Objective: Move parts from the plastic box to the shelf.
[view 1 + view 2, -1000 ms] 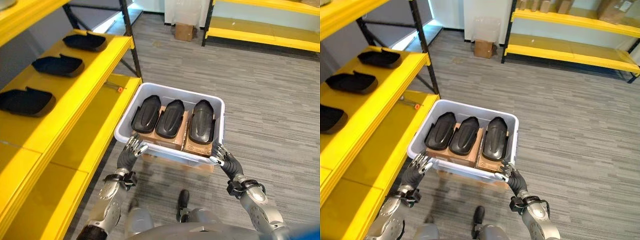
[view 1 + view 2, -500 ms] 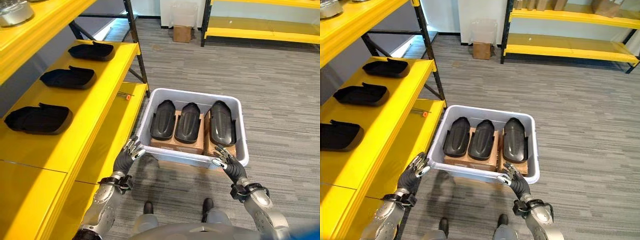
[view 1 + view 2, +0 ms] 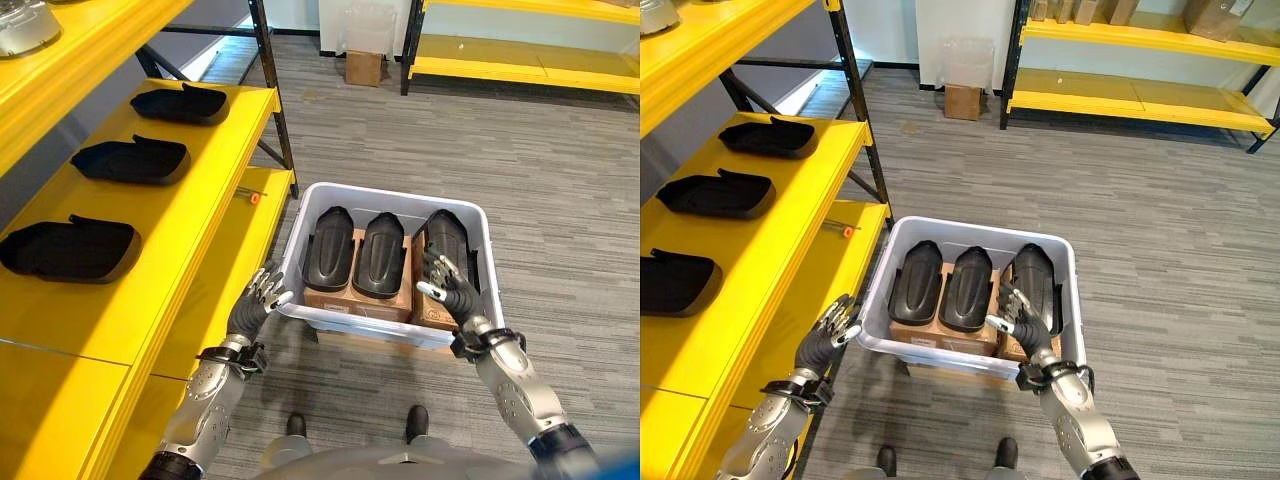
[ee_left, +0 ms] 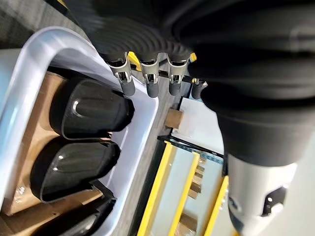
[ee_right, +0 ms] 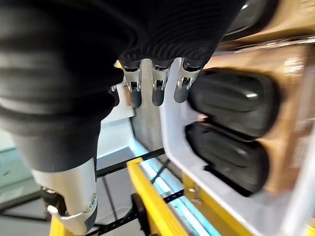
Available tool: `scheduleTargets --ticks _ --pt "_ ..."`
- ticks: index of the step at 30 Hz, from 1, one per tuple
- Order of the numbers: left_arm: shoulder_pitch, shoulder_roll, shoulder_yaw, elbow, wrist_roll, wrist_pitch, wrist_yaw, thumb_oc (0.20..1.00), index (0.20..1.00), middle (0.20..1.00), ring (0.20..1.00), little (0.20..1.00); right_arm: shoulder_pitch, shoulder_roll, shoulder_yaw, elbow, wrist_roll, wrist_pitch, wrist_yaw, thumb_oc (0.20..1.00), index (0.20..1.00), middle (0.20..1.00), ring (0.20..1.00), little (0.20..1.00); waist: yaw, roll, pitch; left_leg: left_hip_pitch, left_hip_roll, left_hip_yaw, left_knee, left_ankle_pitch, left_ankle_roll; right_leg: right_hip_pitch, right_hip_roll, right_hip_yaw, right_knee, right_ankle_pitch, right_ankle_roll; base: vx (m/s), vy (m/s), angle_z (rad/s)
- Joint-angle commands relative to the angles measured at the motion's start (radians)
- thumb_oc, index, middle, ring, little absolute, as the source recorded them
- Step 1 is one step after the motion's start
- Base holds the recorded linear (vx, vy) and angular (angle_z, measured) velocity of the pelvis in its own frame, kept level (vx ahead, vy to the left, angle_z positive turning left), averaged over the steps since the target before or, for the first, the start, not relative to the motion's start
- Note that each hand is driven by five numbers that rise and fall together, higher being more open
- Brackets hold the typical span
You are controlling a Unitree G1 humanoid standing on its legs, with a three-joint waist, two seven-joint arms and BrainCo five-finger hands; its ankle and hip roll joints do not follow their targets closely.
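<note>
I'm looking down at the plastic box, pale grey, sitting on a brown cardboard support dead ahead. Three black parts lie side by side in it on cardboard: left part, middle part, right part. My right hand is up over the box's near edge at about five o'clock, fingers spread and straight, hovering above the right part, holding nothing. My left hand sits at the box's near left corner, around seven o'clock, fingers relaxed and apart, just beside the rim; I can't tell whether it touches. Off at nine to ten o'clock the yellow shelf carries three more black parts in a row.
</note>
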Motion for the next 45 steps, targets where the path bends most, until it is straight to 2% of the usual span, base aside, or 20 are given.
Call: scheduleTargets --ticks 1,4,5,10,20,26,36,45 --pt "-0.084 0.057 -0.022 -0.098 -0.02 -0.078 0.003 1.0 1.0 1.0 1.0 1.0 -0.22 -0.009 -0.006 -0.032 -0.06 -0.104 -0.096 1.0 1.0 1.0 1.0 1.0 0.02 -0.005 0.084 -0.133 0.058 -0.051 0.127 -0.032 -0.01 -0.001 -0.064 0.0 0.083 -0.059 0.041 -0.18 -0.046 0.01" --pt "-0.115 0.056 -0.043 -0.105 -0.033 -0.085 0.014 1.0 1.0 1.0 1.0 1.0 -0.307 -0.002 0.005 0.0 -0.067 -0.115 -0.143 1.0 1.0 1.0 1.0 1.0 0.027 0.005 0.113 -0.168 0.065 -0.055 0.132 -0.02 -0.014 -0.044 -0.063 0.003 0.103 -0.056 0.036 -0.17 -0.034 0.01" --pt "-0.138 0.053 -0.065 -0.107 -0.048 -0.092 0.022 1.0 1.0 1.0 1.0 1.0 -0.39 0.014 0.022 0.048 -0.068 -0.124 -0.176 1.0 1.0 1.0 1.0 1.0 0.034 0.017 0.143 -0.191 0.067 -0.059 0.129 -0.007 -0.018 -0.08 -0.063 0.006 0.12 -0.054 0.033 -0.15 -0.024 0.0" --pt "-0.203 0.059 -0.099 -0.111 -0.062 -0.111 0.055 1.0 1.0 1.0 1.0 1.0 -0.603 0.01 0.031 0.166 -0.077 -0.137 -0.27 1.0 1.0 1.0 1.0 1.0 0.05 0.047 0.208 -0.263 0.072 -0.058 0.134 0.019 -0.023 -0.194 -0.065 0.033 0.177 -0.052 0.034 -0.13 -0.009 -0.05" --pt "-0.291 0.039 -0.146 -0.104 -0.058 -0.134 0.103 1.0 1.0 1.0 1.0 1.0 -0.825 -0.039 0.016 0.315 -0.163 -0.137 -0.404 1.0 1.0 1.0 1.0 1.0 0.059 0.088 0.275 -0.332 0.076 -0.057 0.134 0.047 -0.036 -0.295 -0.065 0.052 0.223 -0.057 0.027 -0.03 -0.006 -0.05" --pt "-0.323 0.025 -0.157 -0.09 -0.058 -0.138 0.125 1.0 1.0 1.0 1.0 1.0 -0.849 -0.053 0.0 0.284 -0.199 -0.145 -0.445 1.0 1.0 1.0 1.0 1.0 0.047 0.094 0.301 -0.341 0.08 -0.054 0.137 0.047 -0.036 -0.327 -0.062 0.068 0.242 -0.062 0.024 0.0 -0.006 -0.04" --pt "-0.344 0.009 -0.163 -0.075 -0.047 -0.145 0.133 1.0 1.0 1.0 1.0 1.0 -0.753 -0.044 -0.072 0.048 -0.301 -0.182 -0.487 1.0 1.0 1.0 1.0 1.0 0.018 0.097 0.309 -0.348 0.08 -0.047 0.141 0.045 -0.041 -0.357 -0.058 0.088 0.265 -0.071 0.023 0.0 -0.005 -0.03" --pt "-0.332 0.018 -0.16 -0.082 -0.047 -0.151 0.131 1.0 1.0 1.0 1.0 1.0 -0.74 -0.045 -0.094 0.065 -0.315 -0.182 -0.518 1.0 1.0 1.0 1.0 1.0 0.013 0.102 0.309 -0.357 0.079 -0.041 0.142 0.048 -0.044 -0.377 -0.056 0.102 0.268 -0.067 0.024 -0.01 -0.004 -0.03"
